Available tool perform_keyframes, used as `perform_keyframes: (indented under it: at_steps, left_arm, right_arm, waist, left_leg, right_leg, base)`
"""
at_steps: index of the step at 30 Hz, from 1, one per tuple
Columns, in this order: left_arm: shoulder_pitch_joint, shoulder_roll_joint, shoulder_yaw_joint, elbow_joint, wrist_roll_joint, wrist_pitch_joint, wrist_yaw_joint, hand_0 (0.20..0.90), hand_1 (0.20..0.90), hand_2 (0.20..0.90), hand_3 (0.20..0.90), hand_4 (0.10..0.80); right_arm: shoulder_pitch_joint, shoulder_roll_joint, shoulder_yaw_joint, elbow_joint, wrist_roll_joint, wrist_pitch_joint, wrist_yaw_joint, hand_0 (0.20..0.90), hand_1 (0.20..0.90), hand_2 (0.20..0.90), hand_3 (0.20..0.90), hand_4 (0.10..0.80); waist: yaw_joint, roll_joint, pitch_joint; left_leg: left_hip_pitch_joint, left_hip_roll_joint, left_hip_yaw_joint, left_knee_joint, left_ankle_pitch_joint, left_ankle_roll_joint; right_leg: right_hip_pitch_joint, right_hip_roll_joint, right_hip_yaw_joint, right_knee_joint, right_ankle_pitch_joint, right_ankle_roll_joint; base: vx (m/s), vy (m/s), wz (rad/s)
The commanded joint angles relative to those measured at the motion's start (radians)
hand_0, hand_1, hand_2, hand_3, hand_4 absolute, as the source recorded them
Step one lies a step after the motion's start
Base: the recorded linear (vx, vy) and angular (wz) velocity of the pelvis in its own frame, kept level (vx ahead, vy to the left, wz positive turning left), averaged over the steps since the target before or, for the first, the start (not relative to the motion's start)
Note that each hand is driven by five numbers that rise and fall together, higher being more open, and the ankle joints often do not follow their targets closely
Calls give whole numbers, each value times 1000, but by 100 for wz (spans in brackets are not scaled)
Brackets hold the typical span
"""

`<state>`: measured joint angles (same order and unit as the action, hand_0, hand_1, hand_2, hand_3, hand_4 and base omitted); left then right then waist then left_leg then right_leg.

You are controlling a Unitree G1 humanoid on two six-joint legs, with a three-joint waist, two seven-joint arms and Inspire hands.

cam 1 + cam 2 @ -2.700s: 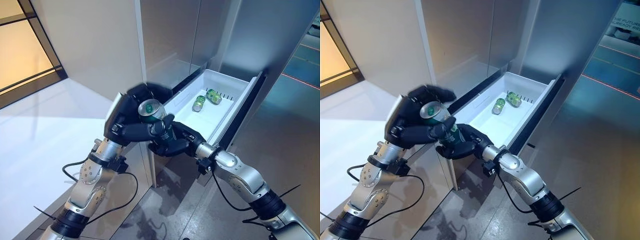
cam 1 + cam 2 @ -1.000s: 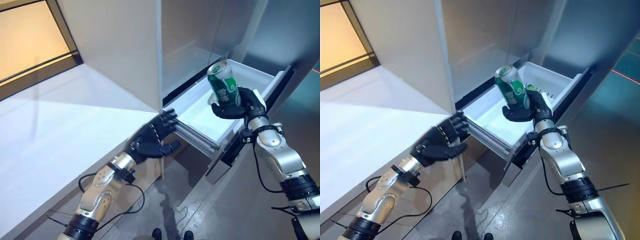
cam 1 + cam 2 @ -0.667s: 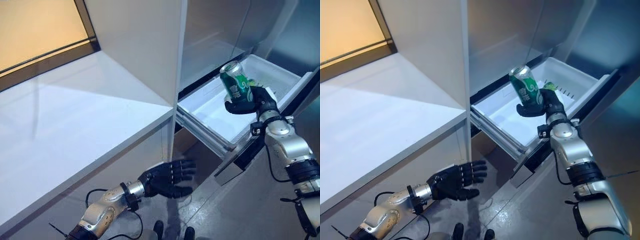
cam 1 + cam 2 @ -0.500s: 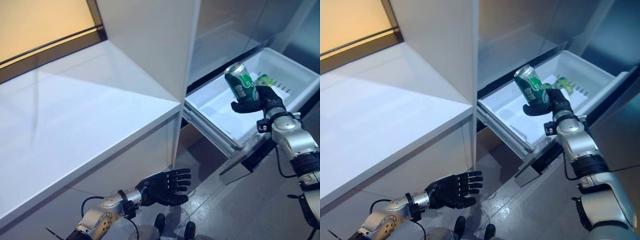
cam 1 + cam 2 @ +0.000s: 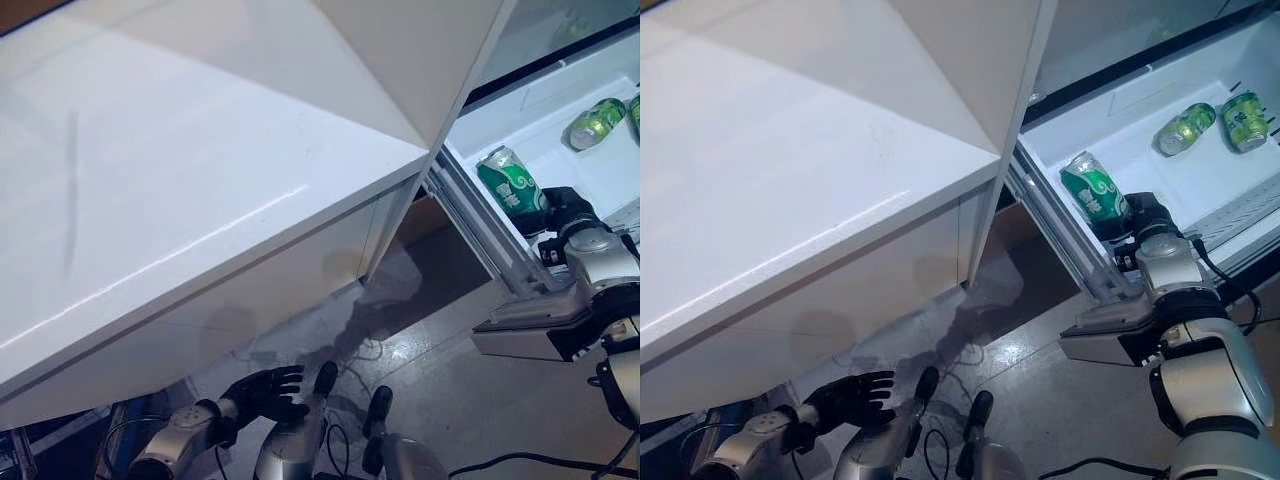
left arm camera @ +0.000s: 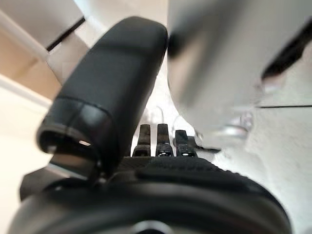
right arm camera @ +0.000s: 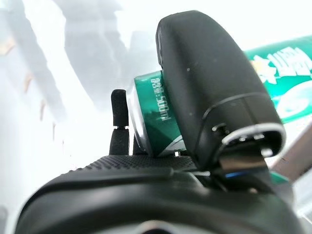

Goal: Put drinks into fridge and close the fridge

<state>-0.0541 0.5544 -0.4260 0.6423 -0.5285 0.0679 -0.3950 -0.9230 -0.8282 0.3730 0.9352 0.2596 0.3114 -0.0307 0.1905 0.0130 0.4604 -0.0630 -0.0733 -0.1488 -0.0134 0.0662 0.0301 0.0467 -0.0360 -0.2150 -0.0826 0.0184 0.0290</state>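
A green drink can (image 5: pixel 512 180) is tilted over the near end of the open white fridge drawer (image 5: pixel 560 160), and my right hand (image 5: pixel 565 205) is shut on it. In the right wrist view the thumb (image 7: pixel 209 83) lies across the can (image 7: pixel 151 117). Two more green cans (image 5: pixel 1185 128) (image 5: pixel 1244 120) lie on their sides at the drawer's far end. My left hand (image 5: pixel 265 390) hangs low near the floor under the counter, with its fingers (image 6: pixel 158 141) straight and holding nothing.
A white counter (image 5: pixel 200 150) fills the left and juts out beside the drawer. The drawer's metal slide rail (image 5: pixel 470 230) runs along its near side. Its grey front panel (image 5: pixel 540 320) stands out below my right arm.
The view has tilted down and to the left. My right hand has lowered the can into the drawer's near end. The left hand has sunk further toward the floor.
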Motion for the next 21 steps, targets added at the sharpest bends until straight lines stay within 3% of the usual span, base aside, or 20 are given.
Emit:
perform_keyframes:
  at_steps: [1, 8, 9, 11, 16, 21]
  left_arm:
    - [31, -34, 25, -9, 10, -50, 7, 900, 900, 900, 900, 800]
    - [36, -57, 73, 53, 16, -45, -3, 900, 900, 900, 900, 800]
    - [40, -57, 78, 59, 23, -49, -10, 900, 900, 900, 900, 800]
    - [43, -57, 82, 62, 32, -51, -14, 900, 900, 900, 900, 800]
    - [52, -58, 92, 67, 49, -48, -11, 900, 900, 900, 900, 800]
    - [60, -66, 121, 108, 91, -17, 10, 900, 900, 900, 900, 800]
  right_arm:
    - [-123, -140, -4, 0, -68, -17, 25, 300, 300, 300, 200, 100]
    - [-107, -145, -8, 43, -134, 27, 91, 300, 300, 300, 200, 100]
    - [-105, -147, -8, 44, -147, 37, 100, 427, 427, 427, 348, 248]
    - [-103, -149, -7, 45, -158, 48, 111, 900, 900, 900, 900, 800]
    - [-92, -155, -10, 19, -155, 32, 110, 900, 900, 900, 900, 800]
    - [-54, -171, -39, -144, -82, -19, 66, 900, 900, 900, 900, 800]
  waist:
    - [9, -3, -68]
    - [13, 6, -44]
    - [14, 7, -41]
    - [14, 9, -38]
    - [9, 10, -32]
    - [-9, -6, -39]
  left_leg:
    - [-57, -5, 61, 101, -69, -1]
    - [-70, -9, 62, 121, -72, 1]
    - [-72, -9, 63, 123, -72, 1]
    - [-73, -9, 64, 125, -73, 1]
    - [-68, -8, 66, 128, -77, 4]
    - [-55, -3, 78, 126, -85, 6]
  right_leg:
    - [-115, 32, 7, 191, -61, -23]
    - [-128, 21, 2, 211, -61, -23]
    - [-131, 20, 2, 214, -60, -23]
    - [-133, 18, 3, 215, -60, -22]
    - [-133, 17, 8, 221, -61, -22]
    - [-125, 18, 18, 219, -60, -17]
  base:
    - [0, 0, 0]
    - [0, 0, 0]
    - [0, 0, 0]
    - [0, 0, 0]
    - [0, 0, 0]
    - [0, -6, -3]
